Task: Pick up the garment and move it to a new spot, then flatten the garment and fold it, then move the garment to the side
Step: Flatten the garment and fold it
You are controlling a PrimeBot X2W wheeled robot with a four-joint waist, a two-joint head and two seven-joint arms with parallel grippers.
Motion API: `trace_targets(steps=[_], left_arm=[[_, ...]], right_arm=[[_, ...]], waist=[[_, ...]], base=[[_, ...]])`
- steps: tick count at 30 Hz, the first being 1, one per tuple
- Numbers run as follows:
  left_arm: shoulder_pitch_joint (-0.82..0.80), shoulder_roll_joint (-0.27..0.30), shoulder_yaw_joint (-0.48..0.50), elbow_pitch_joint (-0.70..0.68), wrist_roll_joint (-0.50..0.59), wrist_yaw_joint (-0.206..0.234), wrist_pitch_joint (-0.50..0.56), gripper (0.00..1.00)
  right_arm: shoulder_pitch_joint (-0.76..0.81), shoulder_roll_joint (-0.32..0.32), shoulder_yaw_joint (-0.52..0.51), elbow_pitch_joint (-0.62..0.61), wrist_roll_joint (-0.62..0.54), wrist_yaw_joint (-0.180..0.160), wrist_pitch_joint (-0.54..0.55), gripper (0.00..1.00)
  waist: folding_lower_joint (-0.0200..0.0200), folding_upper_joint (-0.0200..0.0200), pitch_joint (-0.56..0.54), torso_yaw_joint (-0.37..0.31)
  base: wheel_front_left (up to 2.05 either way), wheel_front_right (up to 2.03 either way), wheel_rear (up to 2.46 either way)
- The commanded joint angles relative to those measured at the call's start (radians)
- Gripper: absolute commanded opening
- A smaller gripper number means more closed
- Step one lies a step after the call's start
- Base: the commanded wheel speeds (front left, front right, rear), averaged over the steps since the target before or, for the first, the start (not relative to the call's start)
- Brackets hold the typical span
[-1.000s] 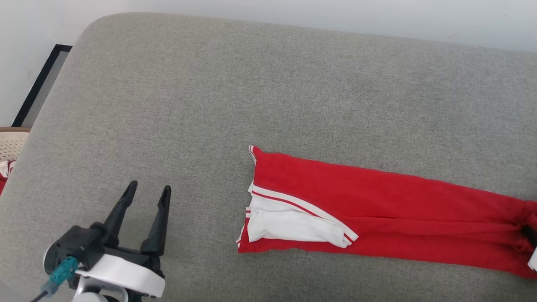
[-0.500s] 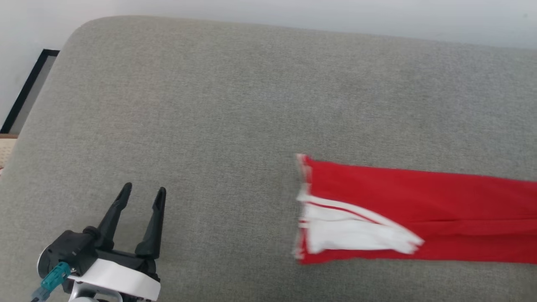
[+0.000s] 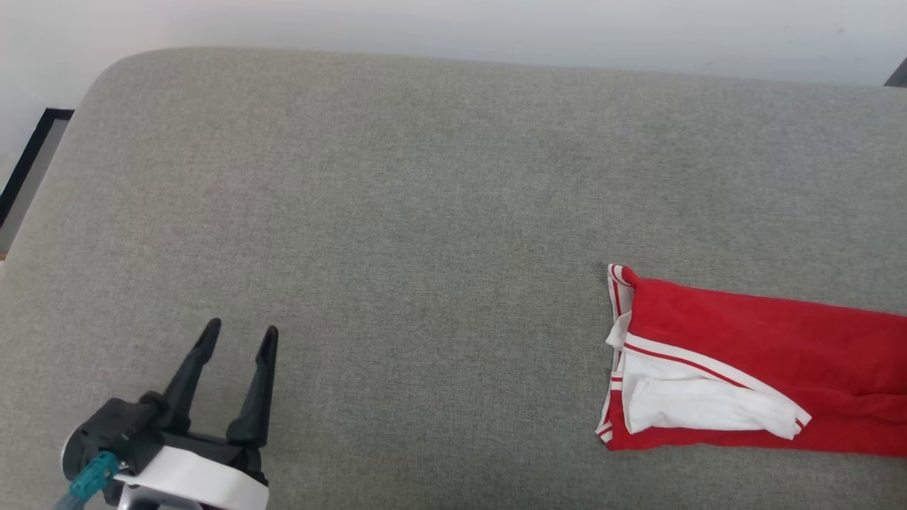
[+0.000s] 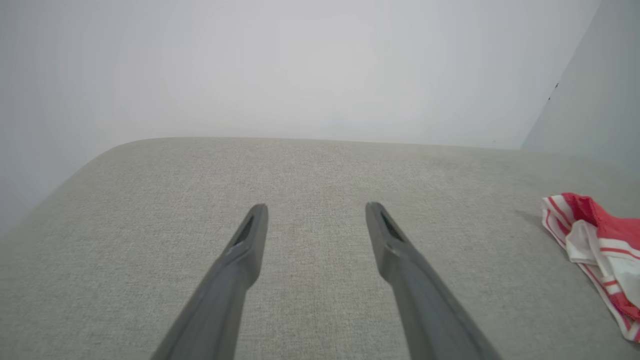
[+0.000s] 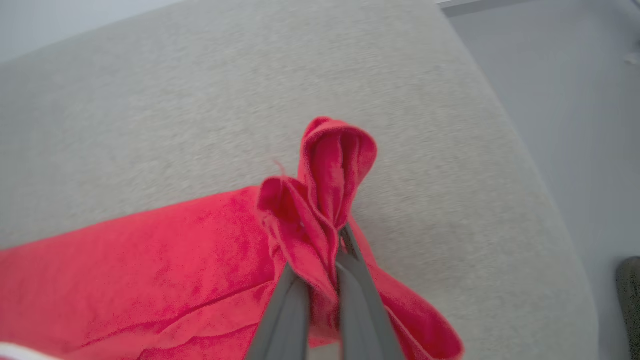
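Two fingers of the left gripper [image 3: 241, 327] stand wide apart at the near left, empty, above the grey cushion [image 3: 425, 177]. Farther right lies the folded garment [image 3: 744, 333], its end cut off by the head view's edge. In the right wrist view the right gripper [image 5: 336, 255] pinches that bunched end tight.

The left jaws stand wide apart, dark fingers [image 3: 256, 386] pointing forward; the right jaws are pinched tightly together
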Motion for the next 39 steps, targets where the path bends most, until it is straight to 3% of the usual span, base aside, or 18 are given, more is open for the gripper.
trace_targets(steps=[1,8,14,24,34,35,36,37,38,39], left_arm=[[0.017,-0.005,0.001,0.002,0.008,0.002,-0.005,1.00],[0.030,-0.017,0.019,-0.006,-0.017,0.002,-0.005,1.00],[0.026,-0.024,0.008,0.003,-0.031,0.002,-0.005,1.00],[-0.013,-0.039,-0.021,0.016,-0.049,0.002,-0.005,1.00],[-0.030,-0.051,-0.057,0.036,-0.081,0.002,-0.005,1.00],[-0.029,-0.051,-0.056,0.037,-0.083,0.002,-0.005,1.00],[-0.026,-0.051,-0.054,0.039,-0.085,0.002,-0.005,1.00],[-0.022,-0.051,-0.052,0.041,-0.087,0.002,-0.005,1.00],[-0.017,-0.049,-0.049,0.043,-0.087,0.002,-0.005,1.00],[-0.013,-0.047,-0.044,0.045,-0.088,0.002,-0.005,1.00]], right_arm=[[0.024,0.007,0.062,-0.037,0.026,0.000,0.021,0.00],[0.095,0.035,0.325,-0.241,0.131,0.000,0.114,0.00],[0.099,0.052,0.520,-0.340,0.133,0.000,0.153,0.00],[0.024,0.068,0.748,-0.273,0.112,0.000,0.130,0.00],[-0.029,0.041,0.816,-0.126,0.053,0.000,0.051,0.00],[-0.030,0.043,0.819,-0.114,0.054,0.000,0.043,0.05],[-0.031,0.048,0.816,-0.106,0.056,0.000,0.031,0.38],[-0.032,0.058,0.810,-0.097,0.065,0.000,0.019,0.91],[-0.032,0.073,0.804,-0.093,0.079,0.000,0.008,1.00],[-0.034,0.083,0.796,-0.094,0.088,0.000,-0.004,1.00]], waist=[[0.0001,0.0000,-0.009,-0.006],[0.0001,0.0000,-0.023,0.004],[0.0001,0.0000,-0.016,0.027],[0.0001,0.0000,0.008,0.089],[0.0001,0.0000,0.026,0.138],[0.0001,0.0000,0.025,0.138],[0.0001,0.0000,0.022,0.137],[0.0001,0.0000,0.018,0.135],[0.0001,0.0000,0.014,0.131],[0.0001,0.0000,0.009,0.126]], base=[[0.00,0.00,0.00],[0.00,0.00,0.00],[0.00,0.00,0.00],[0.00,0.00,0.00],[0.00,0.00,0.00],[0.00,0.00,0.00],[0.00,0.00,0.00],[0.00,0.00,0.00],[0.00,0.00,0.00],[0.00,0.00,0.00]])
